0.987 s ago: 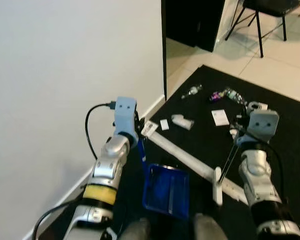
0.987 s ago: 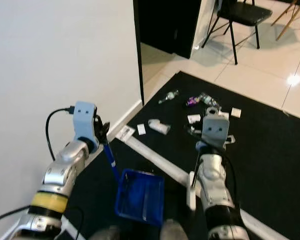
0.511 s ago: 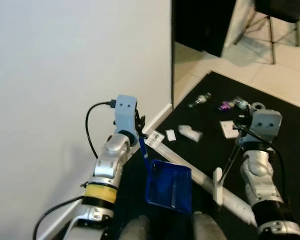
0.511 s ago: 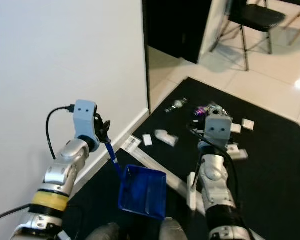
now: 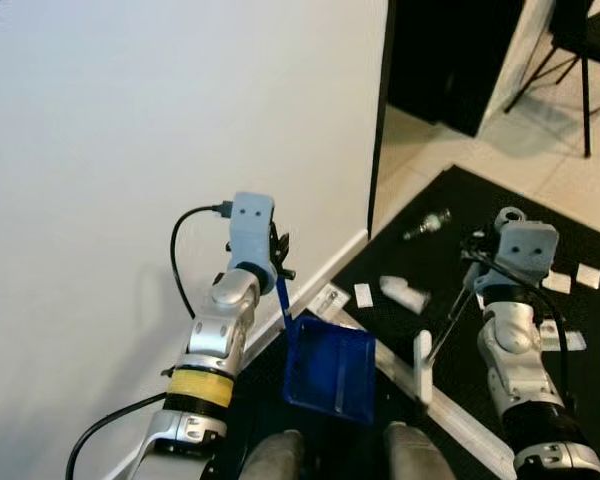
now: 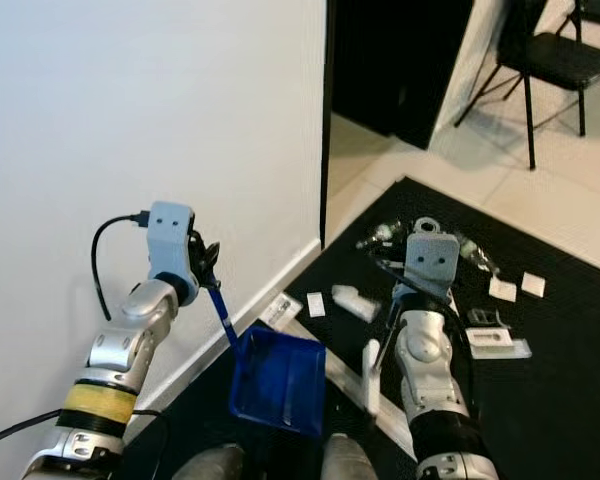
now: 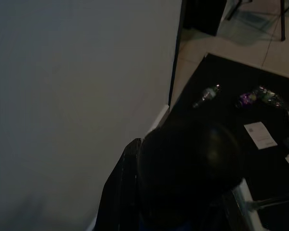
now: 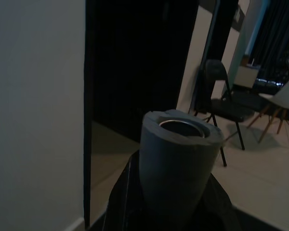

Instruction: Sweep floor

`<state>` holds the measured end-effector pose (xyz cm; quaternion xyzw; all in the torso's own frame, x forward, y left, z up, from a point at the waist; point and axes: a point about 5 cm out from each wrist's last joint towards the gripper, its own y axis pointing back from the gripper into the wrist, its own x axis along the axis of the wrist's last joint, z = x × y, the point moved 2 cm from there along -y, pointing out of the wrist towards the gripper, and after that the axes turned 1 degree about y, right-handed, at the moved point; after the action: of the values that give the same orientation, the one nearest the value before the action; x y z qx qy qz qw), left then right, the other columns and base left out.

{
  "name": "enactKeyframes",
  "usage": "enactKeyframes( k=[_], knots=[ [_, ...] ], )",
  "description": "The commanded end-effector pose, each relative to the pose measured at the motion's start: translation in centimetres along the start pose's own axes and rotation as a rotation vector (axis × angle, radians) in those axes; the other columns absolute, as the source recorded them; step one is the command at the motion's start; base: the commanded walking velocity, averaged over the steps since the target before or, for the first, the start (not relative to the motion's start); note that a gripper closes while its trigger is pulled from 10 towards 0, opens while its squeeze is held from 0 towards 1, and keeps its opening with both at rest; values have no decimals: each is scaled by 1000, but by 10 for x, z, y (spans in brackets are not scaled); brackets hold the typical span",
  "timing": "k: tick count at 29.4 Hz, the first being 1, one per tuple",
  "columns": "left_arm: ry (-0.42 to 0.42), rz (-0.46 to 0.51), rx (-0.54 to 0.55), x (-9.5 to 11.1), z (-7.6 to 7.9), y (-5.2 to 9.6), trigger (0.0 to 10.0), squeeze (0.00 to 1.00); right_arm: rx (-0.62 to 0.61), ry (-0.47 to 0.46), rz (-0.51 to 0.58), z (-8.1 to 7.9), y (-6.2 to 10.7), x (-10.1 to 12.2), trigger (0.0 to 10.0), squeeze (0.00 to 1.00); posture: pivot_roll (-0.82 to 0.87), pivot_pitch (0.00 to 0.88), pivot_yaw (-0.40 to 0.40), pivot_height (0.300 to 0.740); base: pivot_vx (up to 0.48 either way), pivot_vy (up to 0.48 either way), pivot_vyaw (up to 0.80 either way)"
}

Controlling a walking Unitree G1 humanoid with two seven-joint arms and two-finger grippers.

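Over the last second the view has swung toward the wall, so the litter (image 5: 404,293) on the black rug (image 5: 580,240) now sits at two o'clock, further right than before (the camera turned, not the debris). The left claw (image 5: 278,262) stays clenched on the blue dustpan (image 5: 330,368) handle, pan hanging at six o'clock; the right claw (image 5: 474,272) grasps the broom (image 5: 421,365) stick, its head low on the rug, so sweeping has not begun.

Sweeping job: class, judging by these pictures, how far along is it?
Done: both implements are picked up. In hand: the left tool holds the blue dustpan by its handle, pan just above the black mat; the right tool grips the broom. Left: the dustpan looks empty, while a bottle, paper scraps and wrappers lie scattered on the mat.
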<state>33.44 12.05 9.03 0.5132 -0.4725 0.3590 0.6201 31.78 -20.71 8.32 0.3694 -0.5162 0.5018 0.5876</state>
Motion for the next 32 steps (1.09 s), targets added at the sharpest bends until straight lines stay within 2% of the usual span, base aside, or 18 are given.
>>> enactKeyframes(
  k=[1, 15, 32],
  knots=[
    [3, 26, 5, 5, -3, 1, 10000, 0, 17, 14, 25, -5, -1, 5, 10000, 0, -84, 49, 67, 740, 386, 0, 0],
    [3, 15, 7, 3, -3, 1, 10000, 0, 12, 14, 20, -3, -2, 5, 10000, 0, -85, 45, 67, 740, 353, 0, 116],
    [-3, 14, -16, 3, 1, 1, 10000, 0, 15, 5, 18, -4, -2, 5, 10000, 0, -84, 46, 67, 740, 0, -29, 0]
  ],
)
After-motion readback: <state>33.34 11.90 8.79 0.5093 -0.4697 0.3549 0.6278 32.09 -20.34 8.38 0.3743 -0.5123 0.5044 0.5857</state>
